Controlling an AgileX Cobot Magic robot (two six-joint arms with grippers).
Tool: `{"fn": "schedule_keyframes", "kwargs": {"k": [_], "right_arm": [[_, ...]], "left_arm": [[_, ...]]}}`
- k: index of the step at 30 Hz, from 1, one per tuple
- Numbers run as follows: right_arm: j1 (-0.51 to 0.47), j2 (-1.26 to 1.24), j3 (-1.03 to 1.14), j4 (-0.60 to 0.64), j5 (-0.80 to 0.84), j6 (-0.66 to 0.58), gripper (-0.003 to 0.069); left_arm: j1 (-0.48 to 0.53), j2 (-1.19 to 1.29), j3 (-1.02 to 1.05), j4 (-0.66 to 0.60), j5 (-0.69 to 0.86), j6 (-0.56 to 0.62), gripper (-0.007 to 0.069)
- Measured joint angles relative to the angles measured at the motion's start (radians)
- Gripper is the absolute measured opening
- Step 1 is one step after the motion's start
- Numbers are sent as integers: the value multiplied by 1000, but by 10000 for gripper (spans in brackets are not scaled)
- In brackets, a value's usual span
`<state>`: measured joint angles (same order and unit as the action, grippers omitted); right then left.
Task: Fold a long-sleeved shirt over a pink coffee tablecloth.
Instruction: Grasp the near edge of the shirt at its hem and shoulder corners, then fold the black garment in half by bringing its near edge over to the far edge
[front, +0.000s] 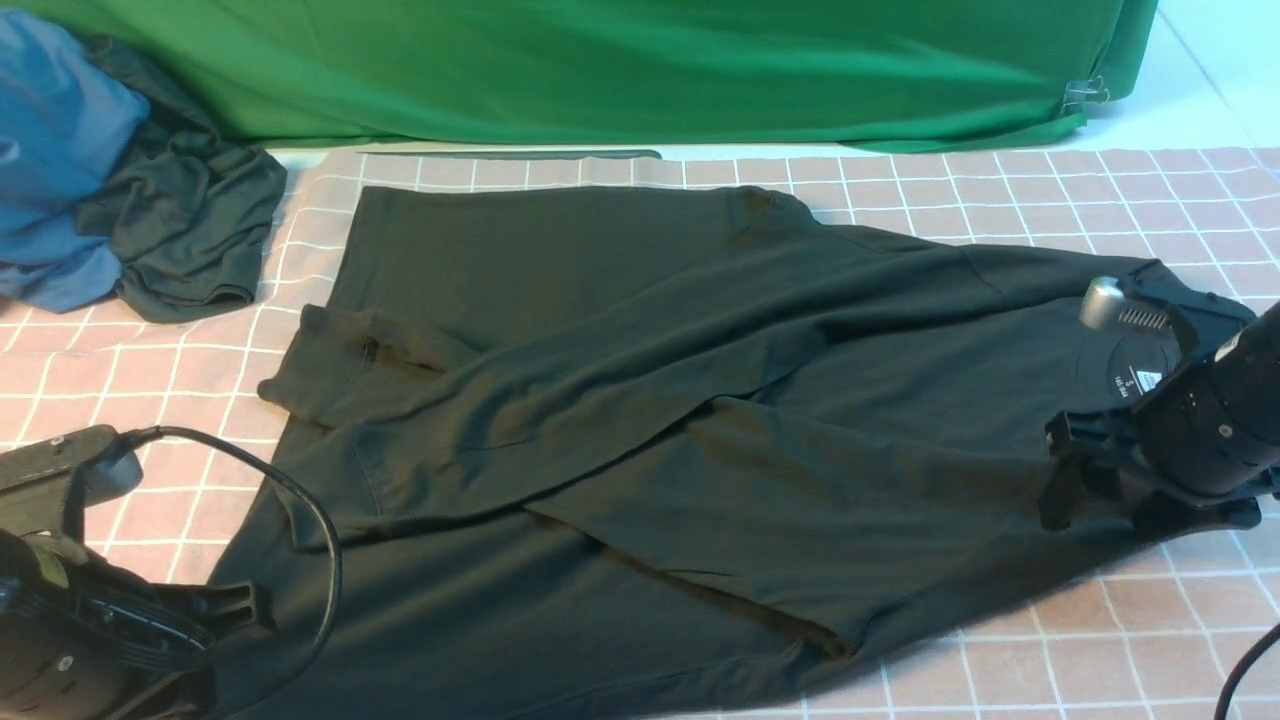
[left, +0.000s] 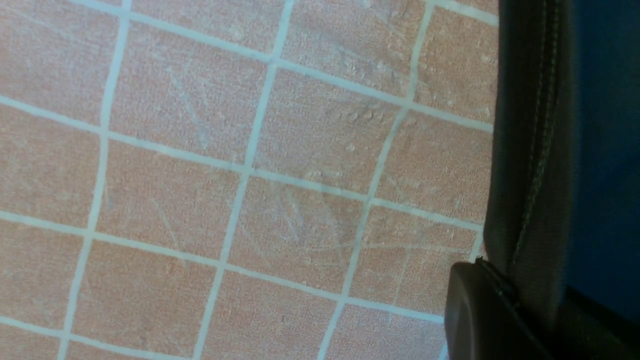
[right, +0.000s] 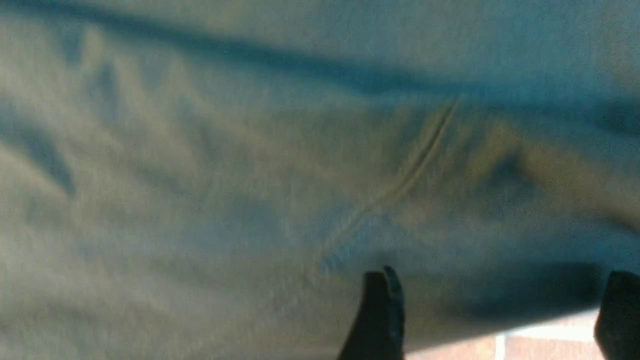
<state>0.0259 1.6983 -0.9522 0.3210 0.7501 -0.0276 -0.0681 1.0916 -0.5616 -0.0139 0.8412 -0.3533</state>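
Broadly, the pink coffee tablecloth (front: 1050, 190) covers the work surface, and its far edge meets a plain green cloth (front: 620, 70) that runs out of frame at the top. On the tablecloth the long-sleeved shirt (front: 620, 400) lies flat, collar toward the robot's right and hem toward its left, with its sleeves folded in across the body (its near edge is cut off by the frame). At the far left a smaller dark garment (front: 190, 230) is bunched with blue fabric (front: 60, 150), partly cropped. The right gripper (right: 500, 274) hovers over the shoulder beside the collar, its 2 fingers spread wide. The left gripper (front: 235, 605), half cropped, is pressed together at the hem corner; whether it pinches cloth is hard to make out. The white neck label (front: 1135, 378) is too small to read.
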Motion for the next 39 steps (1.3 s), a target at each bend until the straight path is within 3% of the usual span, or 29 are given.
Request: {"fn": "schedule_keyframes", "kwargs": {"k": [13,23,25,29,39], "right_arm": [[0,57,-11,-5,51,111,568],[9,71,-11,-12,92,123,340],[9,75,-11,-12,85,105,226],[9,76,-11,-12,77,60,69],[-44,-83,-27,-132,151,22,48]], "left_arm": [[0,0,0,-5,-3,-1,46],[0,0,0,-16,-11,-1,46],[0,0,0,-16,-13,-1,46],[0,0,0,-16,-20,-1,46],[0,0,-10,-8,-7,2,46]]}}
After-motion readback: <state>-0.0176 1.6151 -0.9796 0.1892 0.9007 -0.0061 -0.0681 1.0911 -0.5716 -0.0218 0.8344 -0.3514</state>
